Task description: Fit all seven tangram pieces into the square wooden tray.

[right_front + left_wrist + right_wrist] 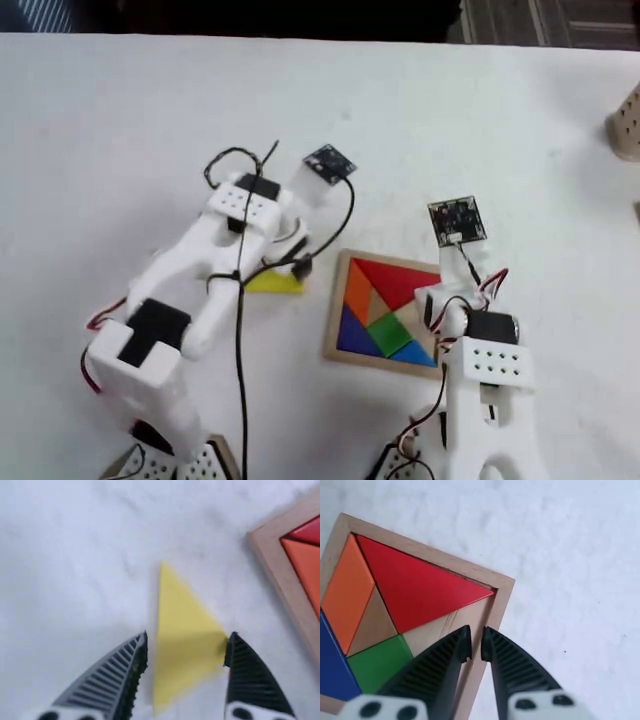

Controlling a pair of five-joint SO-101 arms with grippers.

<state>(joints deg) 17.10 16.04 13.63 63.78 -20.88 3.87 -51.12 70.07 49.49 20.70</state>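
Straddling the yellow triangular tangram piece (pixel 185 630) with the left gripper (pixel 187 641), claw spread open, one fingertip (pixel 234 647) touching a corner. Lying flat on the white table (pixel 120 130), just beside the square wooden tray (pixel 334 310) and outside it. Hovering the right gripper (pixel 476 642) over the tray's rim, claw pinched almost together, gripping nothing.

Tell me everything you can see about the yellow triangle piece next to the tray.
The yellow triangle is a flat, plain-coloured piece with a matte painted look. It lies flat on the white table, outside the wooden tray and apart from it. It sits between the open fingers of the left gripper: one fingertip meets or nearly meets a corner, the other stands just off its longest edge.
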